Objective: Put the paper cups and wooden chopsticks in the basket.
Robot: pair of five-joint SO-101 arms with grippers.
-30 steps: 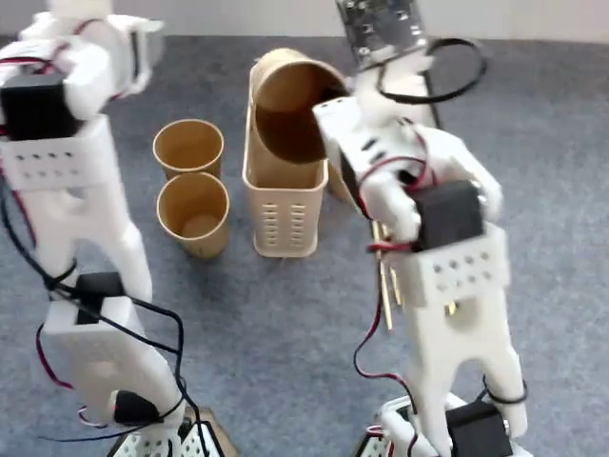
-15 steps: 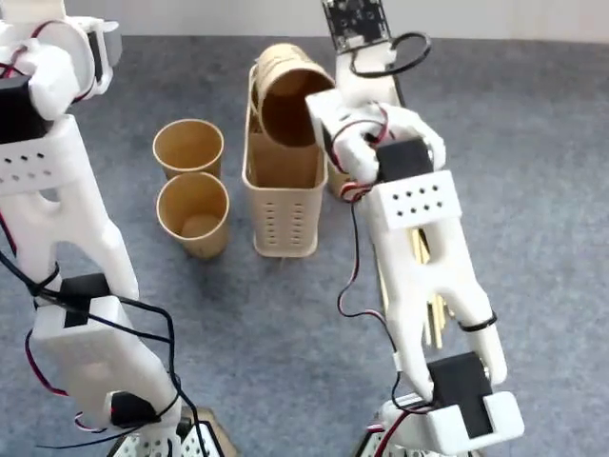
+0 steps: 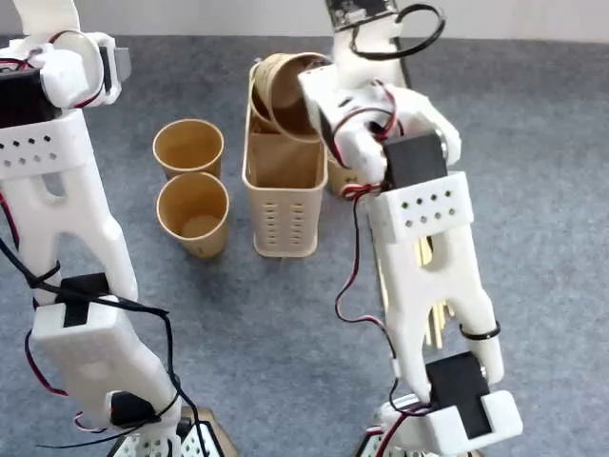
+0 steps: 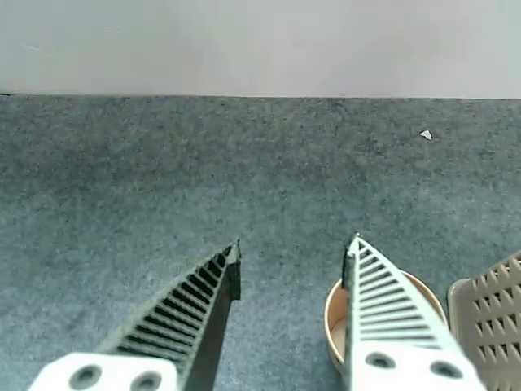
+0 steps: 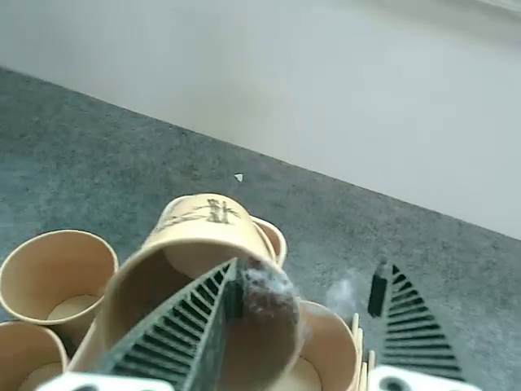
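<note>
1. Two white arms stand side by side on a grey table (image 3: 552,143).
2. Cream and slot-walled, the basket (image 3: 283,205) stands upright between the arms.
3. At the table's far left, the left gripper (image 4: 294,242) hangs above bare surface. Its fingers are spread wide with nothing between them.
4. At the basket's far end, the right gripper (image 5: 307,267) also has its fingers wide apart. One finger seems to sit in the mouth of the tilted cup (image 3: 290,95), and the other is clear of the cup's wall.
5. That tilted cup lies on its side over the basket's far end, mouth towards the right arm.
6. On the left arm's side of the basket, the far cup (image 3: 188,148) and the near cup (image 3: 193,211) stand upright, close together.
7. Partly hidden by the right arm, a third cup (image 3: 340,179) stands just beside the basket's other wall.
8. Under the right arm, the wooden chopsticks (image 3: 437,319) lie on the table, outside the basket.
</note>
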